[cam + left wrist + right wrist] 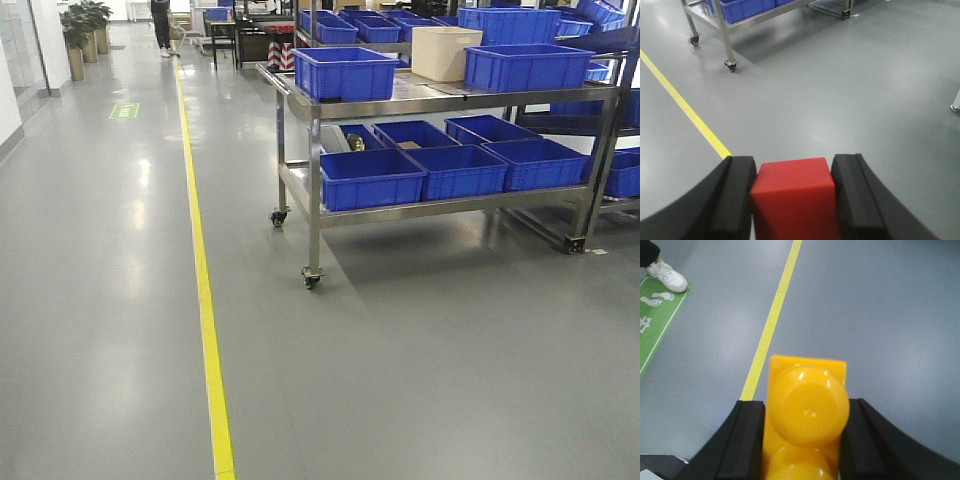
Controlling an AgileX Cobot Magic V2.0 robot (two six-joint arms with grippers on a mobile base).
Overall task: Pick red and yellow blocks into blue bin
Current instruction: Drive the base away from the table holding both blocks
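**Carry stage: both blocks are picked and neither is placed.**

- **Left hand** (793, 172): the pads are closed on either side of the red cube (792, 200). The cube is held clear of the grey floor (850, 100), and the hand points towards the wheeled steel shelving (728, 46).
- **Right hand** (805, 415): the pads are clamped on the yellow brick (807, 400), studs facing the camera. The hand is tilted down beside the yellow floor line (775, 310).
- **Blue bin:** several stand on the steel shelving. The next move probably calls for bringing one within reach, then releasing each block over it.
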